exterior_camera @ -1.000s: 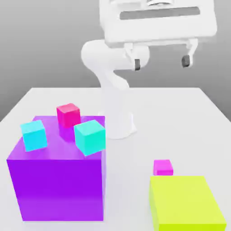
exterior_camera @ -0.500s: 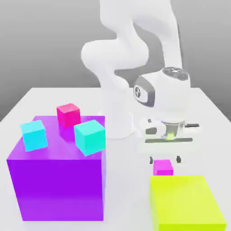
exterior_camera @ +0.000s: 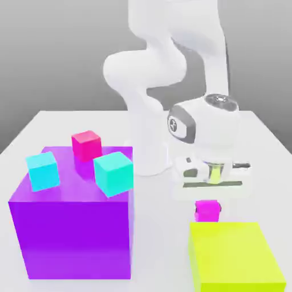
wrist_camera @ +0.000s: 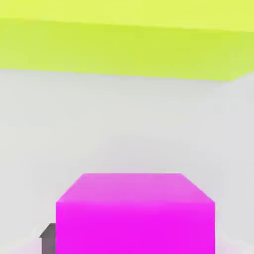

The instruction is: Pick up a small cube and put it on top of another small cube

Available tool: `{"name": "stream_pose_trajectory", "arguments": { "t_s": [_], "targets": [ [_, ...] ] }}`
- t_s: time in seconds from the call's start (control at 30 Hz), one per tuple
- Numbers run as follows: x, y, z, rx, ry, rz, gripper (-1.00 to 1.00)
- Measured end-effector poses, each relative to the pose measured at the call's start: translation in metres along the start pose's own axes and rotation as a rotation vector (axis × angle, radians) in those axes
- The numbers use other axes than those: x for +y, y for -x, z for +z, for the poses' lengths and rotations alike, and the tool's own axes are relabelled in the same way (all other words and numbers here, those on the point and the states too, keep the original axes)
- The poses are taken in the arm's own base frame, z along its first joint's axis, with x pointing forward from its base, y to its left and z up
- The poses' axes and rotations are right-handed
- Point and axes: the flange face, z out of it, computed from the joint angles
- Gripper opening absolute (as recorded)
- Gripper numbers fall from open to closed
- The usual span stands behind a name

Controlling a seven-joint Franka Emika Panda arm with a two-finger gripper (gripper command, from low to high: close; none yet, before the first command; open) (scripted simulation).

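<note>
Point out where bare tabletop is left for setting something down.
Free: the white table behind the big purple block, and between it and the yellow-green block. Crowded: the purple block's top, and beside the small magenta cube under the gripper.

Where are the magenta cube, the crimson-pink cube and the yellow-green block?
magenta cube [exterior_camera: 206, 211]: exterior view, its front face.
crimson-pink cube [exterior_camera: 86, 146]: exterior view, its front face, on the purple block.
yellow-green block [exterior_camera: 234, 245]: exterior view, its top face.

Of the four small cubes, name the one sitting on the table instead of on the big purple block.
The magenta cube, under the gripper beside the yellow-green block. The crimson cube and both cyan cubes rest on the purple block.
</note>
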Motion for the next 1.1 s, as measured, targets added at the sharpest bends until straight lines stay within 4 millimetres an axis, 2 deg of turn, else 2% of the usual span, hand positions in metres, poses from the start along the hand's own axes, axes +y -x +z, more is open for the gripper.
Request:
{"name": "stream_pose_trajectory", "arguments": {
  "t_s": [0.07,0.1,0.2,0.3,0.4,0.53,0.7,0.93,1.0,1.1],
  "targets": [
    [0.0,-0.002,-0.016,0.002,-0.003,0.002,-1.0],
    [-0.005,-0.015,-0.026,0.013,-0.024,0.015,-1.0],
    [-0.026,-0.067,-0.069,0.075,-0.101,0.055,-1.0],
    [-0.032,-0.131,-0.123,0.163,-0.172,0.109,-1.0],
    [-0.008,-0.184,-0.172,0.22,-0.183,0.215,-1.0],
    [0.05,-0.231,-0.228,0.247,-0.156,0.397,-1.0],
    [0.121,-0.238,-0.261,0.189,-0.097,0.614,-1.0],
    [0.21,-0.214,-0.294,0.067,-0.032,0.898,-1.0],
    [0.214,-0.202,-0.28,0.016,-0.012,0.929,-1.0],
    [0.215,-0.199,-0.24,-0.003,-0.004,0.938,-1.0]
  ]
}}
